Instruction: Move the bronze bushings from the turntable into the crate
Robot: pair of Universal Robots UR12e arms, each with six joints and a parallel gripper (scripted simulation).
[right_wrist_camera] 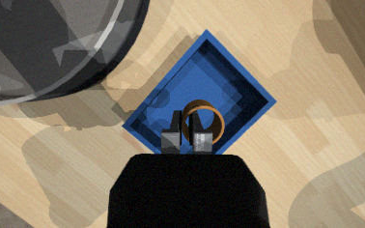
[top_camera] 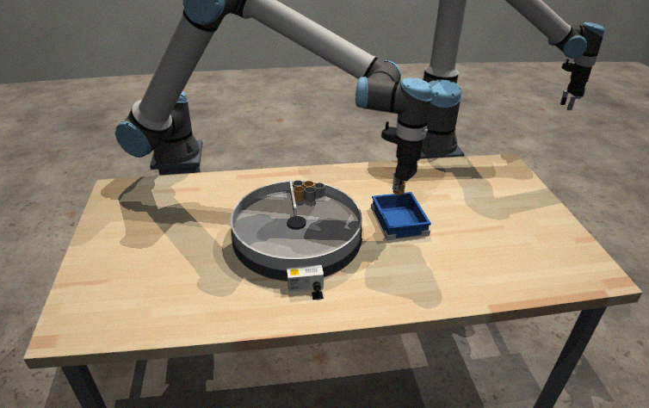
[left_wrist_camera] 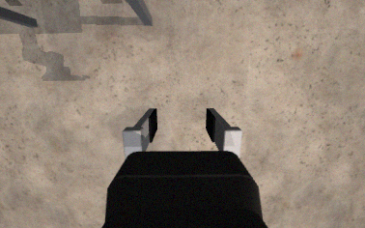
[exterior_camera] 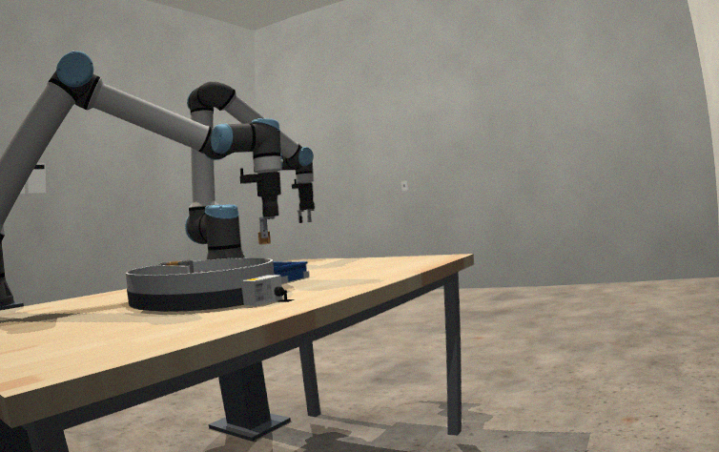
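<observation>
My right gripper [top_camera: 398, 186] [exterior_camera: 263, 229] [right_wrist_camera: 184, 121] is shut on the wall of a bronze bushing [top_camera: 401, 188] [exterior_camera: 264, 238] [right_wrist_camera: 217, 125] and holds it above the blue crate [top_camera: 411, 229] [exterior_camera: 292, 271] [right_wrist_camera: 188, 82]. The crate looks level between its grey corner guides; no bushing shows in the visible part of its inside. On the turntable [top_camera: 271, 259] [exterior_camera: 182, 285], two bronze bushings [top_camera: 299, 193] [top_camera: 309, 184] stand grouped with three steel bushings [top_camera: 310, 193] [top_camera: 319, 188] [top_camera: 298, 183] beside the divider bar. My left gripper [top_camera: 567, 100] [exterior_camera: 304, 215] [left_wrist_camera: 182, 118] is open and empty, away from the table.
A white box [top_camera: 305, 278] [exterior_camera: 261, 290] with a black knob stands at the turntable's front. The thin divider bar [top_camera: 293, 199] runs from the black hub [top_camera: 296, 222] to the raised turntable wall. The crate stands close to the turntable on the wooden table [top_camera: 494, 253].
</observation>
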